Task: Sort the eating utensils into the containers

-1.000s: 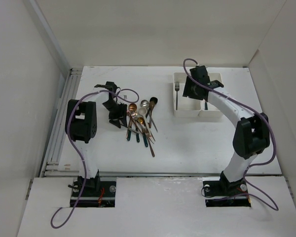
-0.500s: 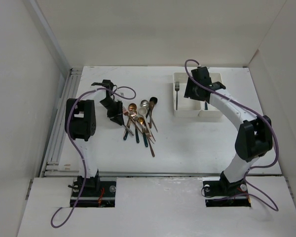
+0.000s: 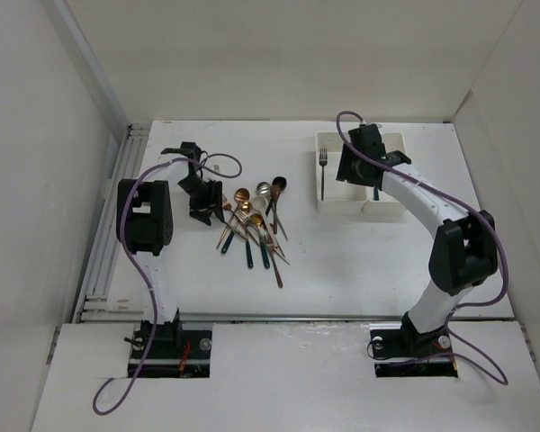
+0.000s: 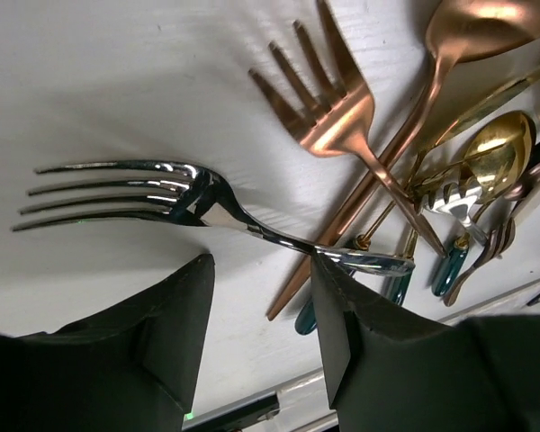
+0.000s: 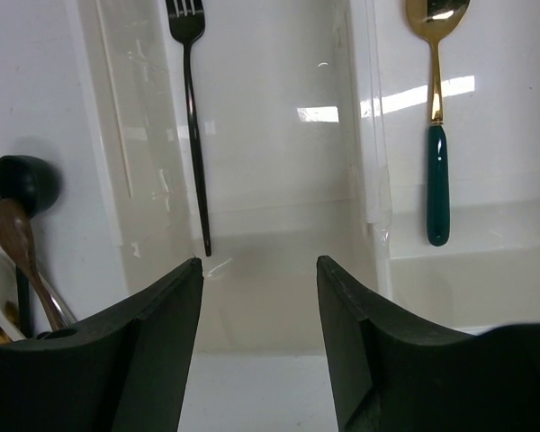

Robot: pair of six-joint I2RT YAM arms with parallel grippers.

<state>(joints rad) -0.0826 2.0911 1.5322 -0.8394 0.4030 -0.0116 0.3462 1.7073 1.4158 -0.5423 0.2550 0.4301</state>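
Since the left hand [image 4: 261,270] sits jaws apart just short of the silver fork [image 4: 211,205] lying on the desk [image 4: 117,72] beside the copper fork [image 4: 333,117], push further to straddle its neck alone, then close.

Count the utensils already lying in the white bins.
2: a black fork in the left compartment, a gold teal-handled spoon in the right compartment. Neither view shows both fully, so others may be hidden.

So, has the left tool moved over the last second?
Yes. The left tool has drifted left and slightly toward the table's far edge, farther from the bins.
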